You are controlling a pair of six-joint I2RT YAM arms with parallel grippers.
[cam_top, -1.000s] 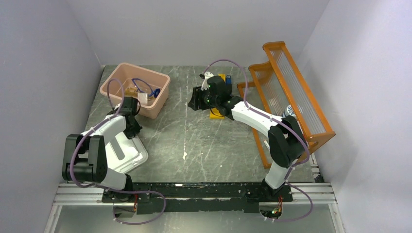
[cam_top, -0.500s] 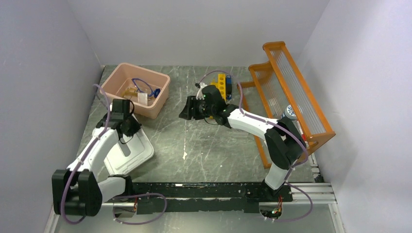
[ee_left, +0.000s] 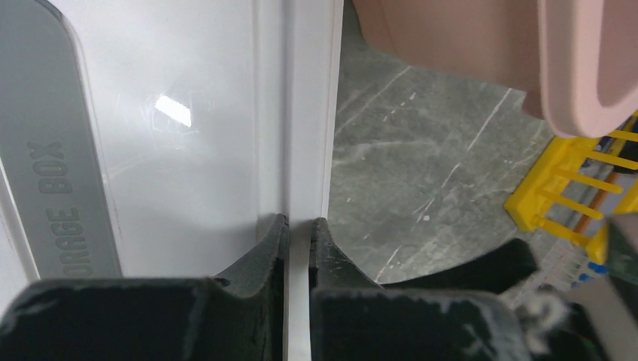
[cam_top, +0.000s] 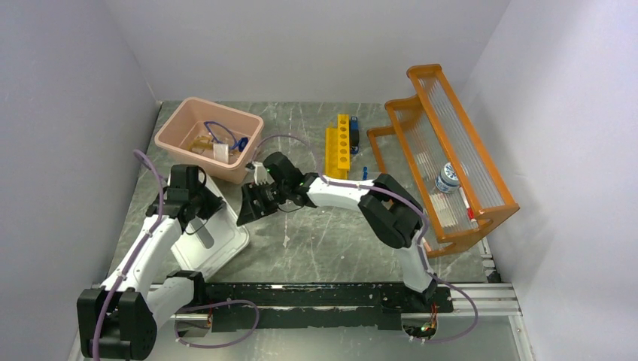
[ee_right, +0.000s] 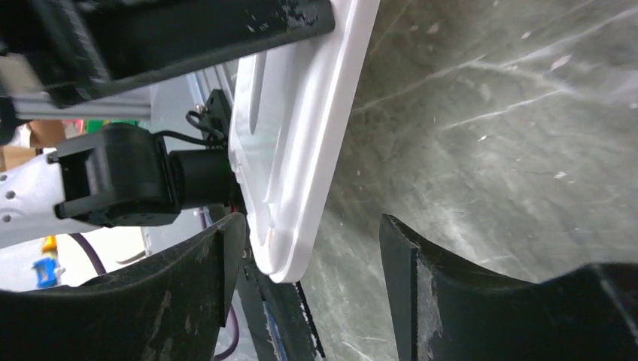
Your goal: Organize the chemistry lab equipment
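The white lid (cam_top: 218,242) lies tilted at the near left, in front of the pink tub (cam_top: 247,161). My left gripper (cam_top: 202,198) is shut on the lid's rim; in the left wrist view the white rim (ee_left: 299,150) runs between the closed fingers of the left gripper (ee_left: 299,222). My right gripper (cam_top: 245,212) is open beside the lid's right corner; in the right wrist view of the gripper (ee_right: 312,233), the lid corner (ee_right: 290,188) sits between the jaws, close to the left finger. The tub holds blue-framed goggles (cam_top: 227,137), amber tubing (cam_top: 202,141) and a white packet (cam_top: 220,152).
A yellow tube rack (cam_top: 338,147) lies at the back centre, with a small blue cap (cam_top: 366,172) beside it. The big orange shelf rack (cam_top: 451,143) stands at the right and holds a small jar (cam_top: 448,178). Walls close in on three sides.
My right arm has swung left from the yellow tube rack to the lid's right corner. My left arm has risen, and the lid has shifted a little to the right.
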